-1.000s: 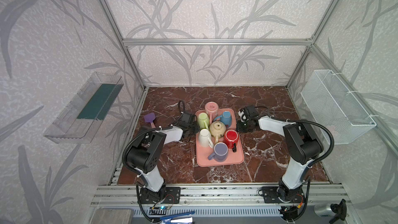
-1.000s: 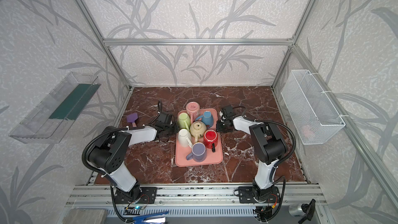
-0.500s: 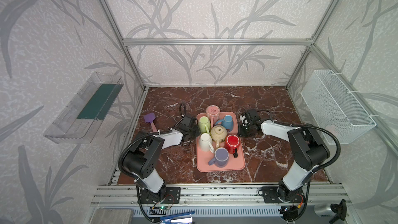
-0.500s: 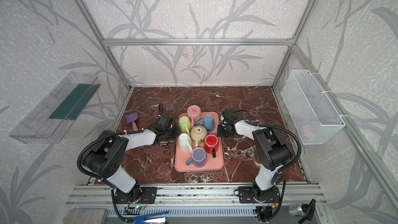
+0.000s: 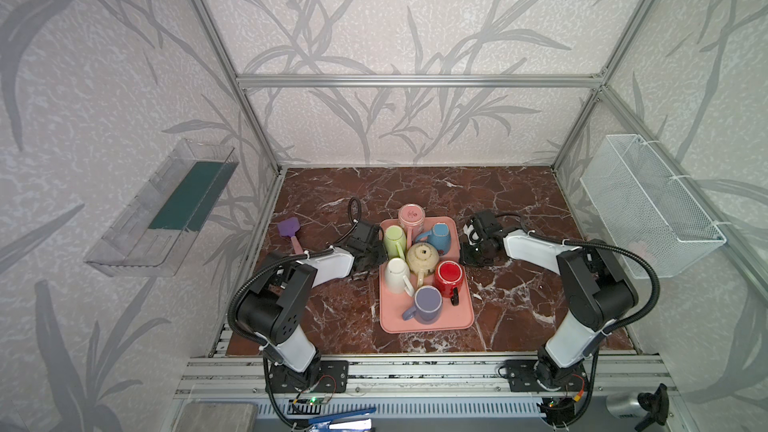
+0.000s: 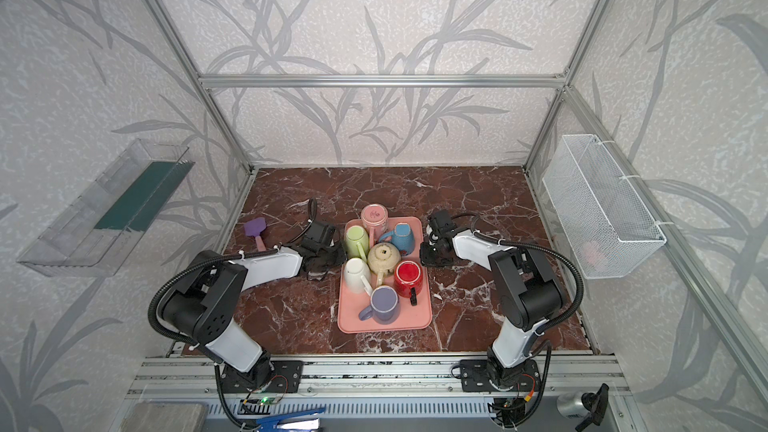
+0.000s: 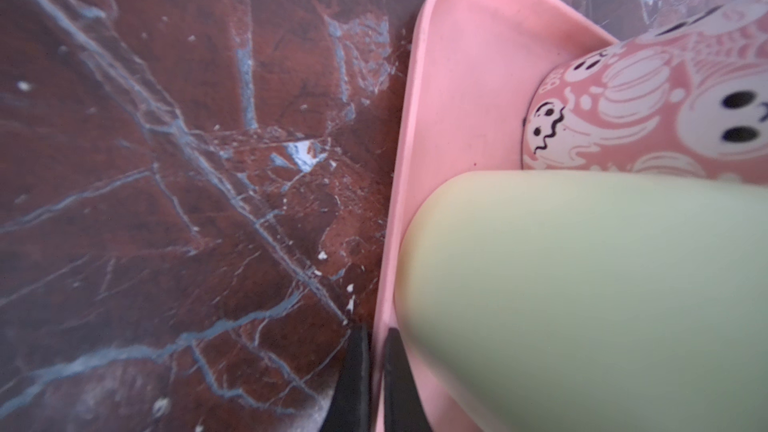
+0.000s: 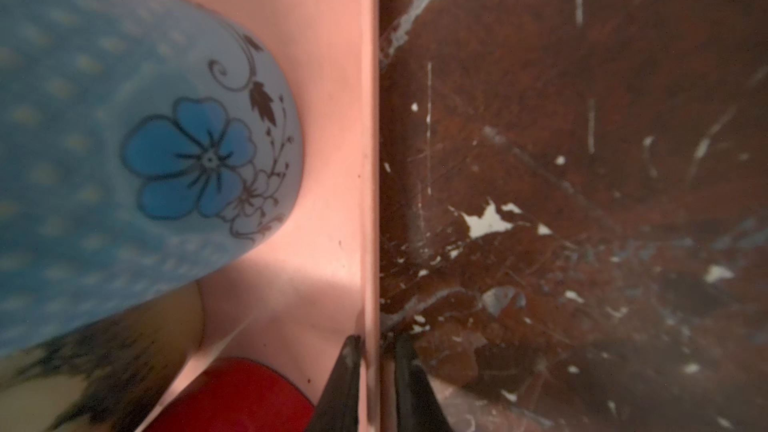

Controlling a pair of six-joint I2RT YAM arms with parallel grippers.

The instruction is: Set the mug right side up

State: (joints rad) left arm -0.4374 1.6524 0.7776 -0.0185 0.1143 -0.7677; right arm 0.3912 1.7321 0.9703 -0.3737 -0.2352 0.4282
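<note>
The left end effector is clamped on the left rim of the flat pink plastic tray, with one black finger inside the rim and one outside. The right end effector straddles the tray's right rim with its fingers narrowly parted; I cannot tell whether they pinch it. The pink ghost-patterned ceramic mug stands base-up at the tray's far edge, just beside the pale green mug on the tray's left side. The blue flowered mug sits by the tray's right rim. The tray lies on the red marble worktop.
</note>
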